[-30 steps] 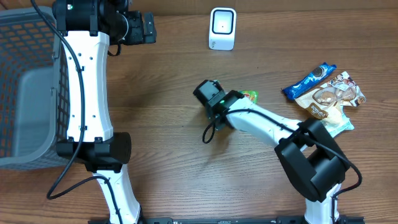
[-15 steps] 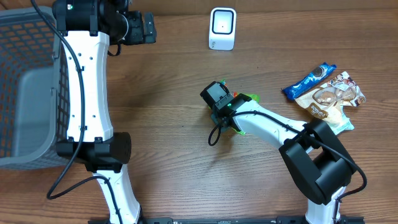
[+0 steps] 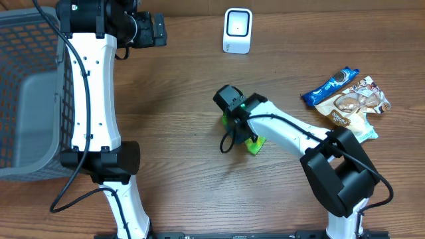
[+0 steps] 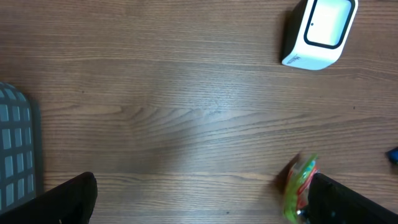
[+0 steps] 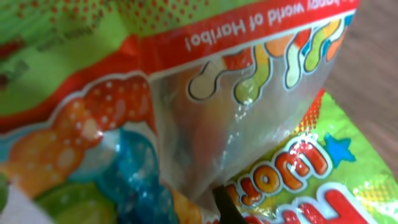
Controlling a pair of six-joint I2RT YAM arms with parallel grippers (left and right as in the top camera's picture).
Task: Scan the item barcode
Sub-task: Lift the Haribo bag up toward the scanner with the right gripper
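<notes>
**Right gripper clamped on candy bag at table centre; left gripper wide open and idle**

Position of item. The candy bag, green with orange and red print, lies near the middle of the table in the overhead view. It sits at roughly 6 o'clock from the scanner and well apart from it. Part of the bag shows at 5 o'clock of the right gripper's head, and a smaller green edge shows at 8 o'clock of it.

Right gripper. The jaws are closed on the candy bag. In the right wrist view the bag fills the frame, its clear window creased into a fold and the printed brand line running upside down along the top. No barcode can be made out on the visible face.

Left gripper. It stands at 11 o'clock of the table, jaws spread fully, holding nothing. In the left wrist view its fingers sit at the two lower corners with bare wood between them. The same view shows the scanner at 1 o'clock and the candy bag at 4 o'clock.

Other items. A grey mesh basket occupies the 9 o'clock edge. At 3 o'clock a blue biscuit packet lies just beside a tan snack bag, both well apart from the right gripper.
</notes>
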